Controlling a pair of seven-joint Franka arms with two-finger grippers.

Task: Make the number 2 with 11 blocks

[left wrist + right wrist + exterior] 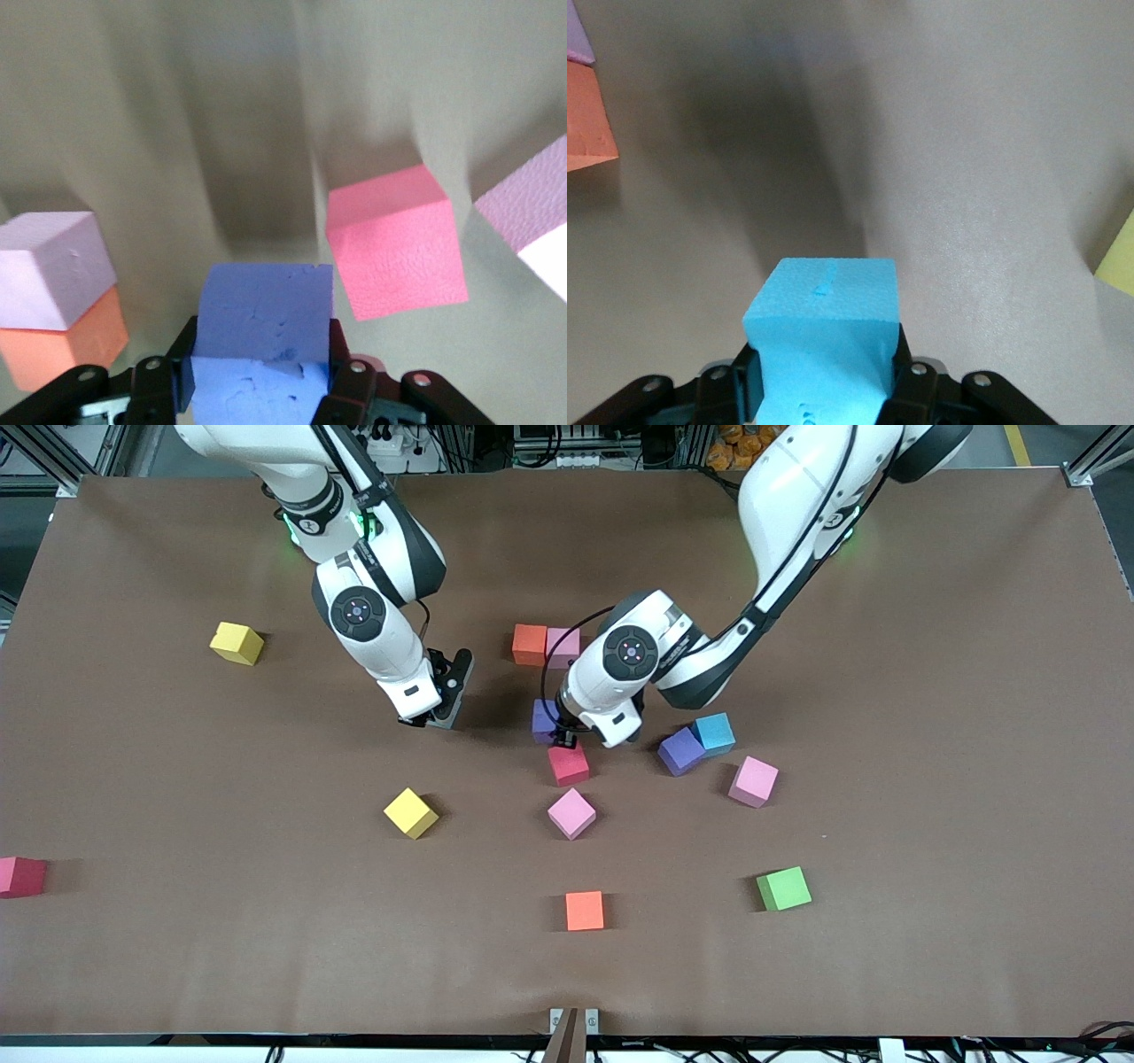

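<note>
Left gripper is low at the table's middle, jaws clamped on a purple block; in front view that block is half hidden by the wrist. It's lifted off the table. Red block sits just beside it, nearer the front cam, also seen in left wrist view. Orange block and pale pink block touch side by side, farther from the cam.

Right gripper hangs over bare table toward the right arm's end, pinched on a light blue block; the block barely shows in front view.

Rest of the blocks lie scattered, no digit formed yet: 2nd purple block touching a blue block, pink block near them, pink block nearer the cam than the red one, yellow block, 2nd yellow block, green block, 2nd orange block, dark red block at the table edge by the right arm's end.
</note>
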